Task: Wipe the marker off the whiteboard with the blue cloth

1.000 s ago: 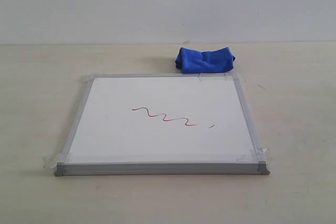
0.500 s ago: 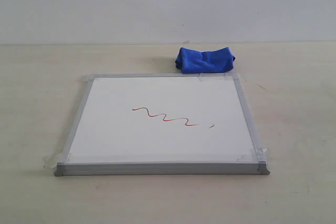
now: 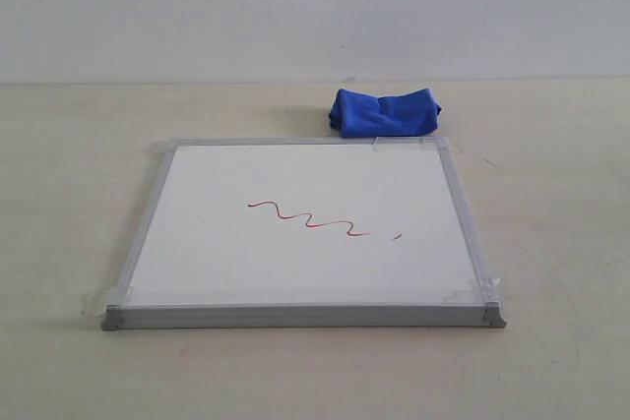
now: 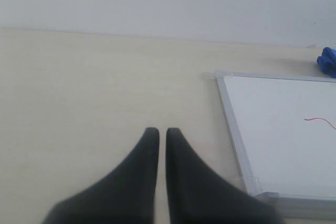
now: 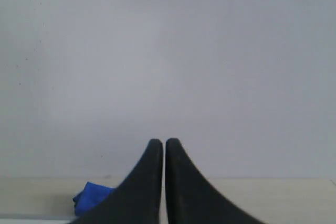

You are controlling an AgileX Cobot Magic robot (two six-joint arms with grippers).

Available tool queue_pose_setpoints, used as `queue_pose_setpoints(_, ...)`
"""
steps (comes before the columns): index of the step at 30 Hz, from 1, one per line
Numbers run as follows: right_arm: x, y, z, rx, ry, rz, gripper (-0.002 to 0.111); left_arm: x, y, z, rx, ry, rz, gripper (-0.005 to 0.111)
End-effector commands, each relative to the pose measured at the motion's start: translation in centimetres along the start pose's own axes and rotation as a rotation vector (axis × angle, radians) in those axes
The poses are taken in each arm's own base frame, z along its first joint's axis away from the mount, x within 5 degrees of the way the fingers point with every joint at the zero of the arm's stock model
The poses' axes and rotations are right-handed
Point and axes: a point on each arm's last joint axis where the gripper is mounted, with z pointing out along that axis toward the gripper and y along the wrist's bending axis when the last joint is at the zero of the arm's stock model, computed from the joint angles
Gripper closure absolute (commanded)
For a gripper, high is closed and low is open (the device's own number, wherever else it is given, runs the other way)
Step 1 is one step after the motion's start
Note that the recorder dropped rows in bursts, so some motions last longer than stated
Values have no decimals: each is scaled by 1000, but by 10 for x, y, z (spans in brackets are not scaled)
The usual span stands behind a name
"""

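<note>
The whiteboard [image 3: 217,263] lies flat on the table, grey-framed with clear tape at its corners. A thin red wavy marker line [image 3: 310,218] with a short dash beside it crosses the board's middle. Just past the board's far edge sits the bunched blue cloth [image 3: 384,112]. Neither gripper appears in the exterior view. My left gripper [image 4: 158,131] is shut and empty over bare table beside the whiteboard [image 4: 273,124], whose marker line [image 4: 320,121] and the cloth [image 4: 327,61] show at the frame's edge. My right gripper [image 5: 158,141] is shut and empty, with the cloth [image 5: 92,196] beyond it.
The pale beige table [image 3: 69,174] extends around the board on all sides. A plain light wall [image 3: 295,7] rises behind the table's far edge.
</note>
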Motion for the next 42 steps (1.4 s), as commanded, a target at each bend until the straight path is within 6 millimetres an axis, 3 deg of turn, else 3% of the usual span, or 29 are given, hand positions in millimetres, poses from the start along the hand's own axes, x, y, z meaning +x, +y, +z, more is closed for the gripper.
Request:
queue_pose_setpoints(1, -27, 2, 27, -1, 164, -49, 108, -2, 0, 0, -2, -17, 3, 102)
queue_pose_setpoints(5, -40, 3, 56, 1, 236, -48, 108, -2, 0, 0, -2, -17, 3, 102)
queue_pose_setpoints(9, -43, 3, 75, 2, 190, -47, 108, -2, 0, 0, -2, -19, 3, 102)
queue_pose_setpoints(22, -54, 3, 87, -2, 24, 59, 108, -2, 0, 0, -2, -16, 3, 102)
queue_pose_setpoints(25, -49, 5, 106, -25, 77, -58, 108, -2, 0, 0, -2, -16, 3, 102)
queue_pose_setpoints(30, -46, 15, 162, -77, 219, -125, 108, -2, 0, 0, -2, -16, 3, 102)
queue_pose_setpoints(35, -44, 47, 218, -226, 293, -369, 108, -2, 0, 0, -2, -18, 3, 102)
queue_pose_setpoints(42, -39, 96, 267, -338, 476, -598, 108, -2, 0, 0, -2, -18, 3, 102)
